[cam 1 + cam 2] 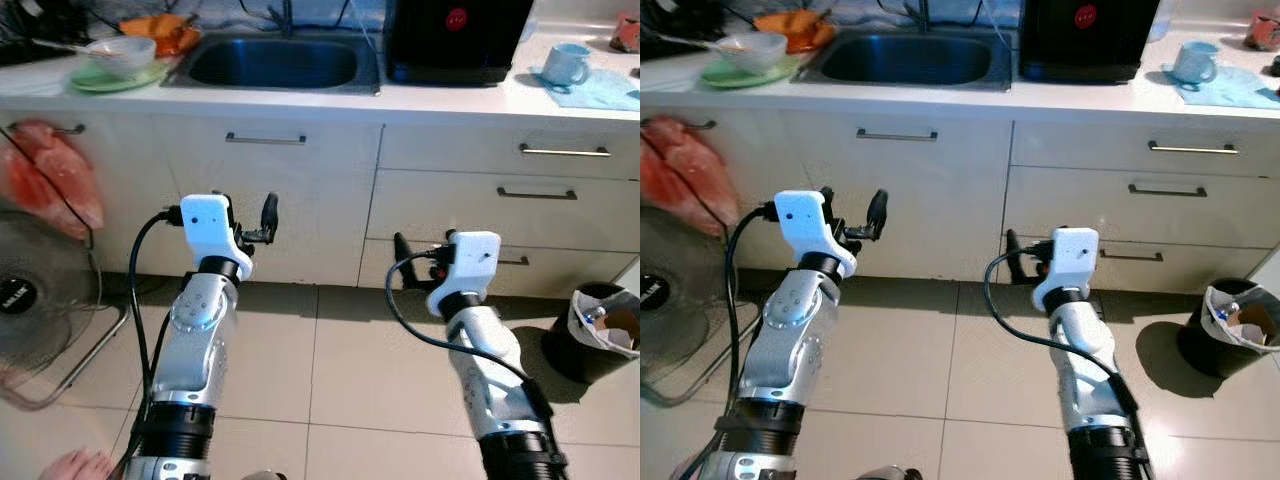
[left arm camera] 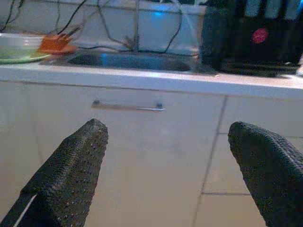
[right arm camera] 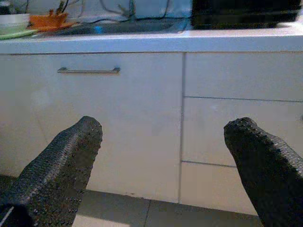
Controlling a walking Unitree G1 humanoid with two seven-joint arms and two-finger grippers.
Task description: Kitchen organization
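The robot stood on the tiled floor and faced the white counter. Both arms were held up in front of the cupboards, well away from anything on top.

The left gripper was wide open and held nothing. Its two black fingers had a big gap between them. The right gripper was wide open too, and it was empty.

The job was to tidy the kitchen, so the things to move were up on the counter. At about 10 o'clock from the robot sat a pale bowl on a green plate. Behind it was something orange, too blurry to name. At 12 o'clock was the dark sink. At 1 o'clock stood a big black machine. At about 2 o'clock a light blue mug stood on a blue cloth.

The bowl and the mug looked hard and smooth, so I think they could slip and could break if they fell. The mug would be best held across its body or by its rim, not too tight. The bowl would be best pinched at its rim. The plate looked thin and flat, so it would be hard to lift off the counter. The cloth looked soft and light and could be pinched anywhere
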